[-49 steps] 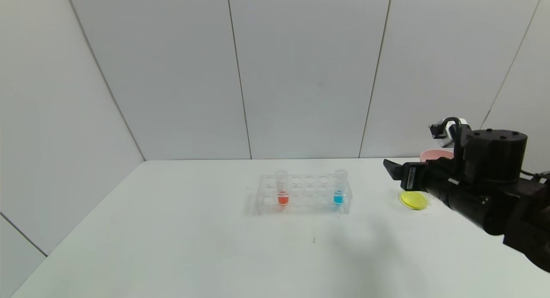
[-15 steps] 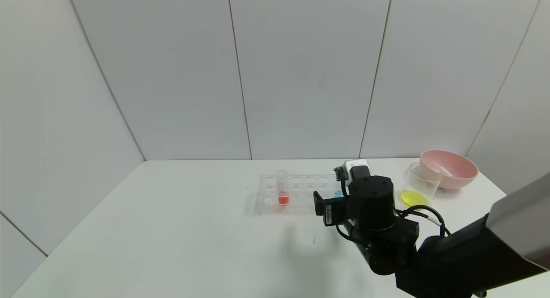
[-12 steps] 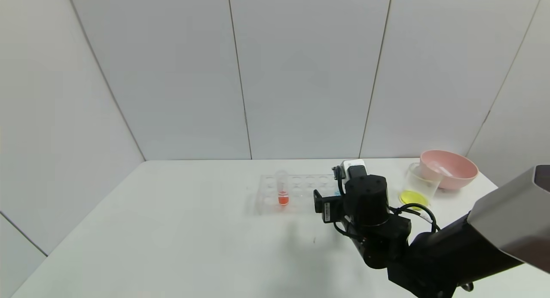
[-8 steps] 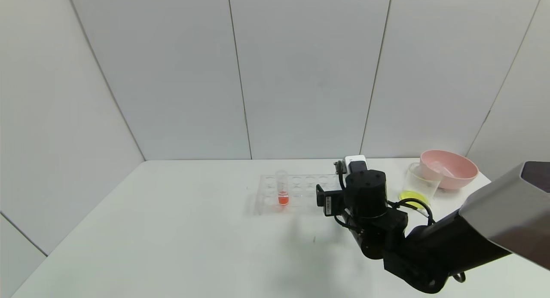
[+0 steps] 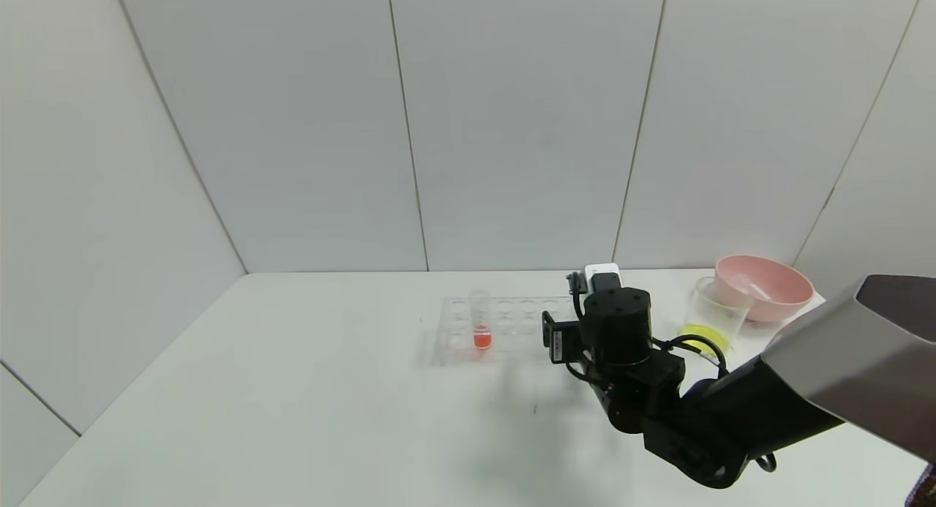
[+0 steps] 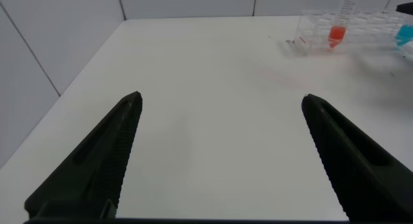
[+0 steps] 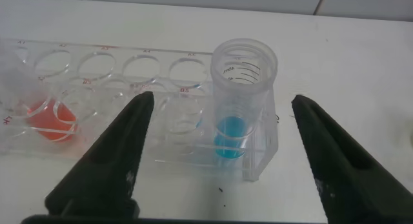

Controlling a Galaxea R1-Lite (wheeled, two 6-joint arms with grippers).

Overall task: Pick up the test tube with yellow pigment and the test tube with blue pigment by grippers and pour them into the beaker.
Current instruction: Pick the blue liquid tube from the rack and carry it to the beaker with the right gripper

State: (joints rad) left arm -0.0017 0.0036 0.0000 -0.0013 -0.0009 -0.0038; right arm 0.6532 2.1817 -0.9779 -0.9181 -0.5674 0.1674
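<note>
The test tube with blue pigment [image 7: 242,101] stands upright in the end hole of the clear rack [image 7: 116,75]. My right gripper [image 7: 221,98] is open, with one finger [image 7: 110,166] on each side of the tube and neither touching it. In the head view my right arm [image 5: 621,331] hides this tube. The beaker [image 5: 713,309] stands to the right of the rack and holds yellow liquid at its bottom. No test tube with yellow pigment is in view. My left gripper [image 6: 221,97] is open and empty over bare table, far left of the rack.
A tube with orange-red liquid [image 5: 480,320] stands near the rack's left end [image 5: 453,331]. A pink bowl [image 5: 763,287] sits behind the beaker at the back right, with something clear inside. The white table [image 5: 292,390] ends at walls behind and on the left.
My right arm swung left from the beaker to the rack's right end and now hides the blue tube in the head view. Over the last second it crept closer to the rack.
</note>
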